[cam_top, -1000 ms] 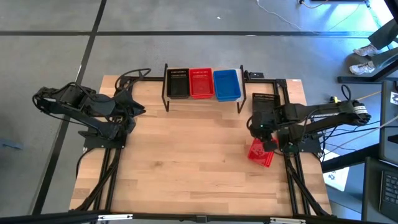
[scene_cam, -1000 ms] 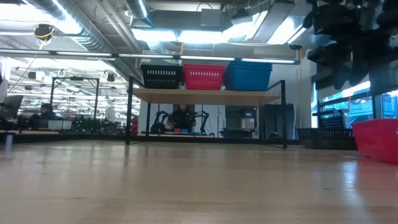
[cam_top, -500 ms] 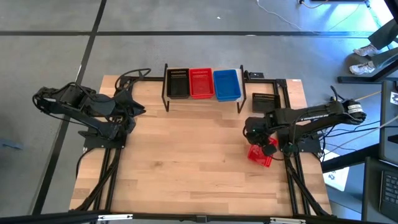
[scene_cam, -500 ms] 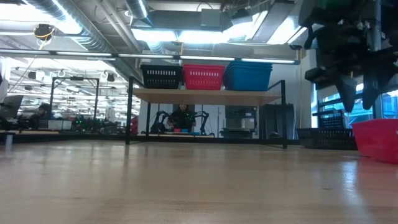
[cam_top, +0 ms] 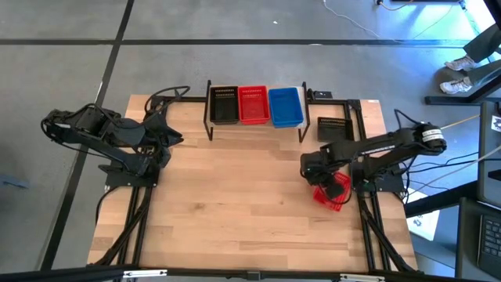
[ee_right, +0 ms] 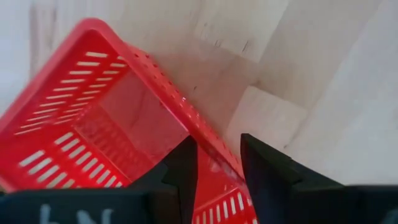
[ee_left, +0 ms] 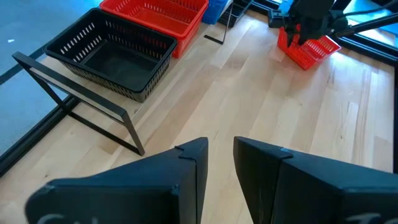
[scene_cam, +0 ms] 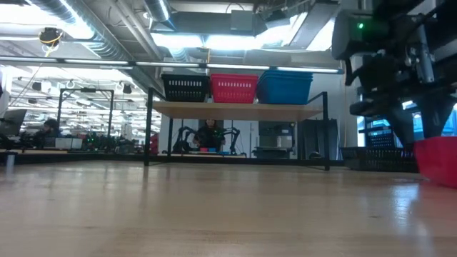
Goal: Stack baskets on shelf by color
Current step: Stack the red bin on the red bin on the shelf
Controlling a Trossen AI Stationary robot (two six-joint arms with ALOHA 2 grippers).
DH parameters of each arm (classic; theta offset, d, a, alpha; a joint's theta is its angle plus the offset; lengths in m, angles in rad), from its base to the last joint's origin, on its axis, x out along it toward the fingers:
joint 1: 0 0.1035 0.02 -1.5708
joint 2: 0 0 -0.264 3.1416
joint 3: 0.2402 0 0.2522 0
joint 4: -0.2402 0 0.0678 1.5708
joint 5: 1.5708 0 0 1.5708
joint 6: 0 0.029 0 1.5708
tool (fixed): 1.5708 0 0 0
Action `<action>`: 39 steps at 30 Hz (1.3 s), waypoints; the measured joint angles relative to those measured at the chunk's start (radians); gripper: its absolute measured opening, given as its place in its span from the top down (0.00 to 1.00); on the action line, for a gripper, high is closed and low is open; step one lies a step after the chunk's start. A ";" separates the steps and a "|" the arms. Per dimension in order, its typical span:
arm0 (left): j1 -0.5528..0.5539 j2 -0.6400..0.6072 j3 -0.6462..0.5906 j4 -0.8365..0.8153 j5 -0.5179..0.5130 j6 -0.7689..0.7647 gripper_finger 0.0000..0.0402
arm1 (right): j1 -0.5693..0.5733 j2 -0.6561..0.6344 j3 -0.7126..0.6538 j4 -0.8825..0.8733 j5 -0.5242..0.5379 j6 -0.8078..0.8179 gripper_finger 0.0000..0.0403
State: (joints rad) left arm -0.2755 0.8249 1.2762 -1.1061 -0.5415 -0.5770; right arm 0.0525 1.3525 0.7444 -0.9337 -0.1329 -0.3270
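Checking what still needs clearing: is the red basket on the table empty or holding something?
Empty. The right wrist view looks into the red basket and shows only its bare perforated floor and walls.

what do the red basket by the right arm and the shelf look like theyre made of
The red basket looks like moulded plastic, slightly glossy: thin, evenly coloured walls with neat rows of slots. The right gripper straddles its rim. The shelf seems a pale wood plank, matte, on thin black legs, probably metal, though that is harder to tell. The left gripper waits at the table's left.
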 joint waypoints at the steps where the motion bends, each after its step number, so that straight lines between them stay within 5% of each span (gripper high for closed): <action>1: 0.000 0.000 0.000 0.000 0.000 0.000 0.83 | 0.000 0.015 0.000 0.000 0.000 0.000 0.71; 5: 0.000 0.000 0.000 0.000 0.000 0.000 0.83 | 0.000 0.067 0.000 -0.001 0.000 0.000 0.75; 11: 0.000 0.000 0.000 0.000 0.000 0.000 0.83 | 0.000 0.117 0.044 0.030 -0.007 0.032 0.97; 31: 0.000 0.003 0.000 -0.007 0.036 0.089 0.83 | 0.010 0.134 0.551 -0.098 0.314 0.308 1.00; 39: 0.000 0.065 0.000 0.006 0.036 0.446 0.83 | 0.018 0.134 0.729 -0.100 0.535 0.426 1.00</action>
State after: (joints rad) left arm -0.2754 0.8899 1.2762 -1.0997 -0.5051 -0.1306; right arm 0.0702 1.4860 1.4735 -1.0338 0.4025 0.0986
